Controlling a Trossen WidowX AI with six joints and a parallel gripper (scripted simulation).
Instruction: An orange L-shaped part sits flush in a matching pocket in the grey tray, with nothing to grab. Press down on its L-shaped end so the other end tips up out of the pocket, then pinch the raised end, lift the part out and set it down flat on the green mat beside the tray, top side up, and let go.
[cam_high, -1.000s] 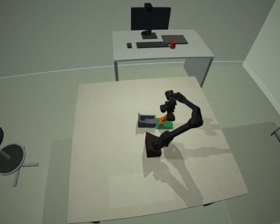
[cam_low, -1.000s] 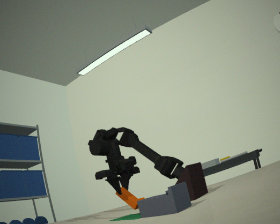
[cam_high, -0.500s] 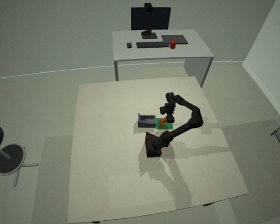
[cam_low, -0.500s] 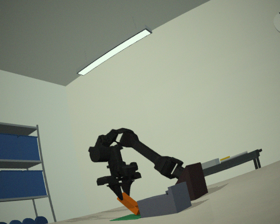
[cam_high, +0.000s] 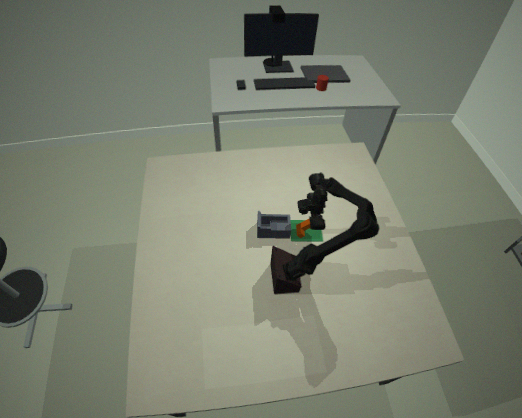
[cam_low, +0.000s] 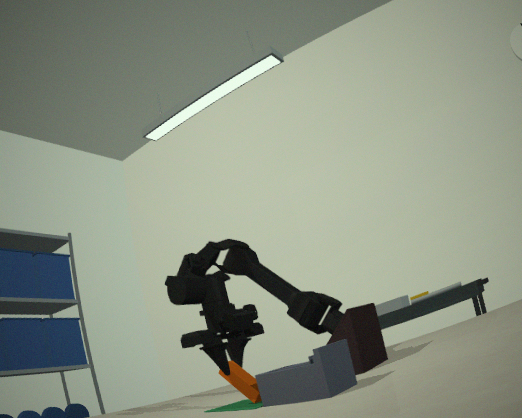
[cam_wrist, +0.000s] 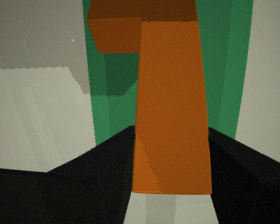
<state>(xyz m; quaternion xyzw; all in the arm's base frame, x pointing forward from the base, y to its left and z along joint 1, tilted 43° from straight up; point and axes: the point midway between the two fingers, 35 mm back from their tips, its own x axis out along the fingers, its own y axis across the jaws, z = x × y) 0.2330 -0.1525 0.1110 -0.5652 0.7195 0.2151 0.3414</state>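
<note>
The orange L-shaped part (cam_high: 301, 230) (cam_low: 244, 384) (cam_wrist: 170, 85) is tilted over the green mat (cam_high: 316, 237) (cam_low: 231, 407) (cam_wrist: 243, 60). Its straight end is up between the fingers and its L-shaped end is down at the mat, on the side by the tray; whether it touches the mat is hard to tell. My gripper (cam_high: 311, 224) (cam_low: 234, 368) (cam_wrist: 169, 135) is shut on the part's raised straight end, a finger on each side. The grey tray (cam_high: 273, 233) (cam_low: 295, 385) stands beside the mat, and the part is out of its pocket.
The dark red arm base (cam_high: 286, 275) (cam_low: 369, 337) stands on the table (cam_high: 200, 280) near the tray and mat. The tray has a raised wall at its far end from the mat. A desk (cam_high: 295, 99) with a monitor and a red cup stands behind the table.
</note>
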